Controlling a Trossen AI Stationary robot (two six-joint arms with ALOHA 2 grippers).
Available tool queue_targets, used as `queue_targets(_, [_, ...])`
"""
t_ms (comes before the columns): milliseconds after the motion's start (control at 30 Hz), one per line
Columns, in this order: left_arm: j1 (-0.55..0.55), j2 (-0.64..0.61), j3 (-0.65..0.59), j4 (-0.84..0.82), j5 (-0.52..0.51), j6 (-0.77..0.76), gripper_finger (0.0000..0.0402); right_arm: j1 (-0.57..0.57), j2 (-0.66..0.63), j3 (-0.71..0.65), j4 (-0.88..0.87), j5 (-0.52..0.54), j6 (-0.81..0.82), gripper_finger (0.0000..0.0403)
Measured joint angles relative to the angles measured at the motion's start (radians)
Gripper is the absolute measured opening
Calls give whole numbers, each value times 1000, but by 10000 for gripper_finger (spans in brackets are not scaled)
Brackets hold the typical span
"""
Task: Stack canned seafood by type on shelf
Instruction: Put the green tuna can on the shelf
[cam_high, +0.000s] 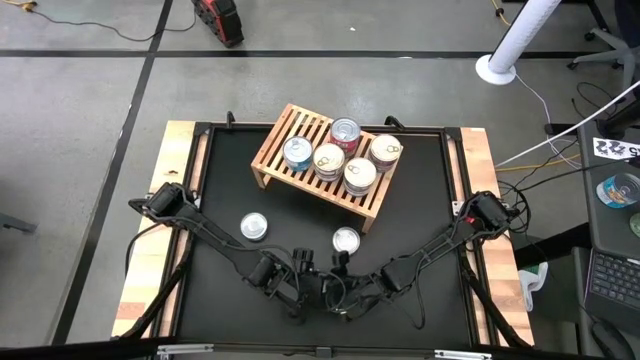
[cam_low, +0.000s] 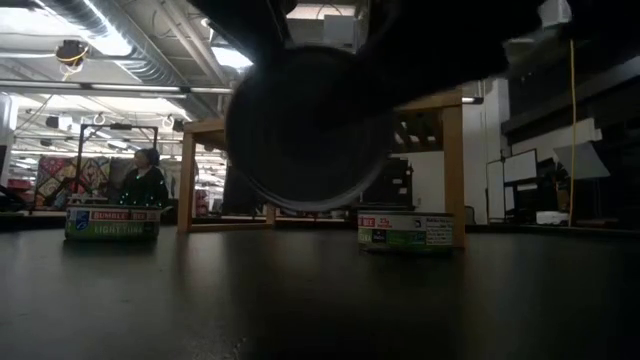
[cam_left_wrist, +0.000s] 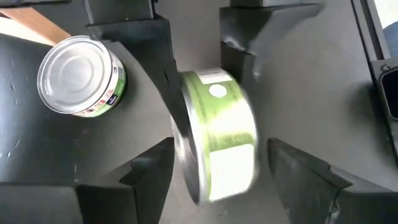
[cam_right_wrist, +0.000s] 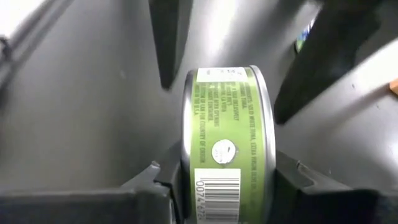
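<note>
A green-labelled can (cam_right_wrist: 227, 155) stands on its edge between the two grippers, low over the front middle of the black surface (cam_high: 420, 200); the right gripper (cam_right_wrist: 227, 186) has its fingers clamped on the can's two flat faces, and the left gripper (cam_left_wrist: 214, 165) faces it with fingers apart on either side, not clearly touching. Such a can is stiff and rather heavy for its size, I judge, with smooth metal faces that may slip; a hold across the flat lid and bottom, or around the rim, seems the safest. Five cans (cam_high: 345, 133) sit already on the wooden shelf (cam_high: 275, 155) at the back; two more, one can (cam_high: 254, 227) and another can (cam_high: 346, 240), lie on the surface near the arms. In the high view the held can is hidden under the grippers; in the low view it is only a dark round shape, cut off by shadow.
</note>
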Motion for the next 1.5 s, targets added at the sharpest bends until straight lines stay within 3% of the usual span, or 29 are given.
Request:
queue_targets(267, [0, 0, 0, -7, 0, -3, 240, 0, 1, 0, 73, -13, -8, 134])
queue_targets(533, [0, 0, -1, -22, -2, -9, 133, 0, 1, 0, 65, -17, -8, 161])
queue_targets(667, [0, -3, 1, -42, 3, -6, 130, 0, 1, 0, 68, -20, -8, 176])
queue_targets(1067, [1, -4, 173, -435, 12, 32, 131, -2, -20, 2, 65, 16, -10, 271])
queue_targets(1333, [11, -10, 324, -915, -45, 2, 133, 3, -133, 2, -92, -39, -8, 289])
queue_targets(1500, [44, -123, 324, -905, -87, 47, 134, 2, -186, 2, -135, -74, -5, 289])
